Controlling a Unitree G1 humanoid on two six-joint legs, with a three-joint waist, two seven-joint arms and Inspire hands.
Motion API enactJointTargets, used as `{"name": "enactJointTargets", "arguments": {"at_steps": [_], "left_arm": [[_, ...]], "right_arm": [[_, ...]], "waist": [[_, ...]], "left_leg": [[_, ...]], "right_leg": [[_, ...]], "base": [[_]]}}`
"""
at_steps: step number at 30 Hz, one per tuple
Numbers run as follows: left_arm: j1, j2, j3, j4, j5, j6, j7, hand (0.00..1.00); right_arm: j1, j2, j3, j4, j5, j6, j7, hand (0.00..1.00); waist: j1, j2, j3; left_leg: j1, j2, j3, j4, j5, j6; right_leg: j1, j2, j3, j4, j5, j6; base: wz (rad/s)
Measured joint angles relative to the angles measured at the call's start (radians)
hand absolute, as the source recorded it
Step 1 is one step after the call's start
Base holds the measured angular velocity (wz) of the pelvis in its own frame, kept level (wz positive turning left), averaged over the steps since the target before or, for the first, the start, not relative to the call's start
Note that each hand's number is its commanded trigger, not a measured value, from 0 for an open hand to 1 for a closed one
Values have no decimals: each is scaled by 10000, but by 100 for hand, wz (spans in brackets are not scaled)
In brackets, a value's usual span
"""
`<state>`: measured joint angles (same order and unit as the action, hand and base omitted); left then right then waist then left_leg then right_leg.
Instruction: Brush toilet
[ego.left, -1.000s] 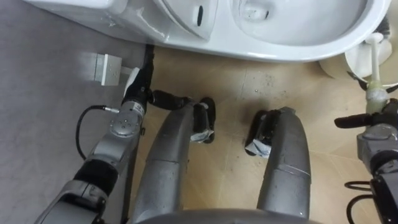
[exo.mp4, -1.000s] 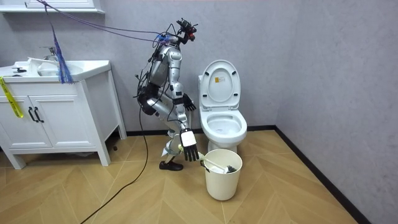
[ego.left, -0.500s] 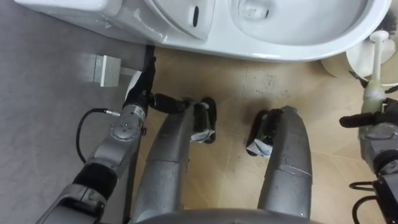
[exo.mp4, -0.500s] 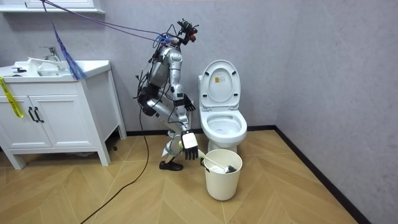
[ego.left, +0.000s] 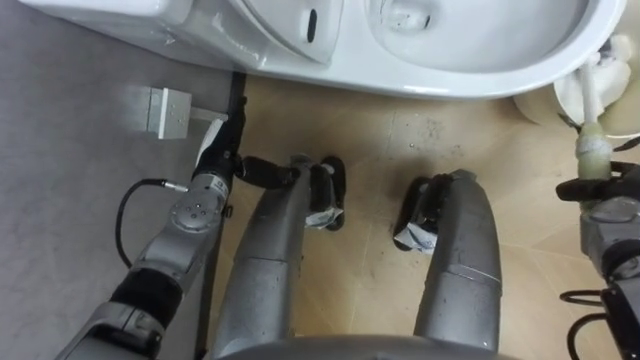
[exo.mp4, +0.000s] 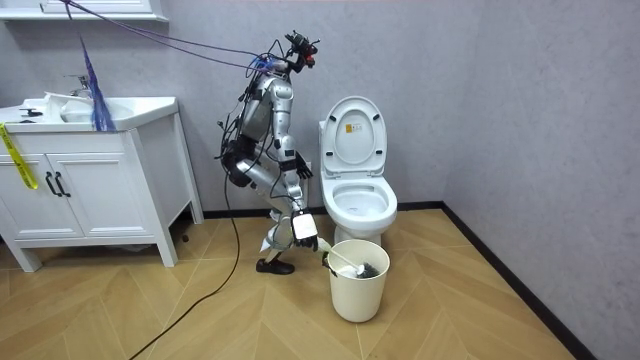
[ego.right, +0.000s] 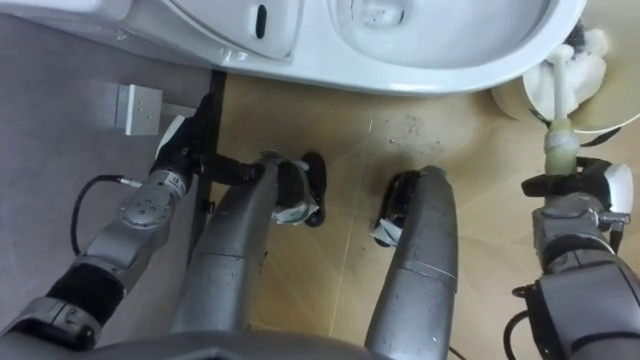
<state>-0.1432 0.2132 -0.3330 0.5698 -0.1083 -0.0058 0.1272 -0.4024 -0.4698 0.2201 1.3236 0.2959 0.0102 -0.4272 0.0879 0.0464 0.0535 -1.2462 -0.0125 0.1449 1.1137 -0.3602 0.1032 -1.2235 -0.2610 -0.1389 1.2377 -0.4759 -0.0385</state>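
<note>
Found right robot hand (ego.right: 572, 205) clamped on toilet brush (ego.right: 557, 90) handle, head low in bucket (exo.mp4: 358, 290) beside toilet (ego.left: 450, 75). Judged preparatory to lifting toward bowl. Found left robot hand (ego.left: 222, 150) slack, fingers loose, idle near wall.

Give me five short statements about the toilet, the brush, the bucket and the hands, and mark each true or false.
1. The toilet has its lid raised. True.
2. The toilet brush is inside the toilet bowl. False: its head is at the white bucket beside the toilet.
3. The right hand grips the brush's handle. True.
4. The bucket stands on the sink cabinet. False: it stands on the wooden floor in front of the toilet.
5. The left hand holds the brush. False: it is open and holds nothing, next to the toilet.
</note>
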Motion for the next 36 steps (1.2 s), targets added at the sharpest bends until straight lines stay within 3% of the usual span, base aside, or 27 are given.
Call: {"name": "enactJointTargets", "arguments": {"at_steps": [8, 14, 20, 24, 26, 28, 33, 36], "left_arm": [[74, 3, -98, 3, -96, 0, 75, 0], [583, 33, -113, 26, -185, -17, 75, 0], [1268, 76, 62, 27, -172, -21, 73, 0], [1521, 320, 173, 282, -162, -108, 74, 0], [1596, 397, 184, 617, -157, -151, 74, 0], [1992, 493, 359, 741, -109, -166, 75, 0], [2315, 521, 1047, 1672, -65, -222, 74, 0], [2586, 523, 1546, 2194, -44, -244, 74, 0]], "right_arm": [[243, 3, 252, -41, 360, -110, -168, 100], [541, 116, 270, -28, 1431, -84, 47, 100], [931, 273, -99, -33, 2197, -94, 309, 100], [1520, 529, -478, -26, 2941, -103, 374, 100], [1728, 562, -481, -30, 3107, -80, 398, 100], [2062, 611, -599, -30, 3455, -79, 459, 100], [2446, 964, -1687, -86, 4073, -77, 534, 100], [2605, 1067, -2021, -232, 4093, -79, 505, 100]], "waist": [[-22, -8, 0], [-143, -17, -8], [-281, -59, -54], [-317, -162, -192], [-320, -203, -221], [-332, -246, -295], [-400, -304, -340], [-467, -423, -356]], "left_leg": [[175, -1, 36, -18, -1, 1], [1104, 67, -1, -427, 10, -29], [2371, 201, -105, -1393, 116, -104], [3539, 183, -166, -2392, 259, -159], [4166, 152, -132, -2848, 293, -159], [4927, 147, -107, -3341, 296, -163], [6166, 77, -361, -4189, 365, -264], [6972, -7, -444, -4893, 501, -320]], "right_leg": [[135, -1, -3, -10, 1, 1], [1126, 80, -104, -521, 68, 28], [2538, 377, -411, -1791, 399, 101], [3774, 561, -593, -2914, 649, 224], [4385, 624, -619, -3378, 722, 293], [5158, 721, -648, -3944, 788, 386], [6630, 797, -1112, -5018, 905, 477], [7434, 895, -1144, -5698, 1016, 560]], "base": [[0], [-5], [-9], [-5], [-7], [-5], [11], [8]]}}
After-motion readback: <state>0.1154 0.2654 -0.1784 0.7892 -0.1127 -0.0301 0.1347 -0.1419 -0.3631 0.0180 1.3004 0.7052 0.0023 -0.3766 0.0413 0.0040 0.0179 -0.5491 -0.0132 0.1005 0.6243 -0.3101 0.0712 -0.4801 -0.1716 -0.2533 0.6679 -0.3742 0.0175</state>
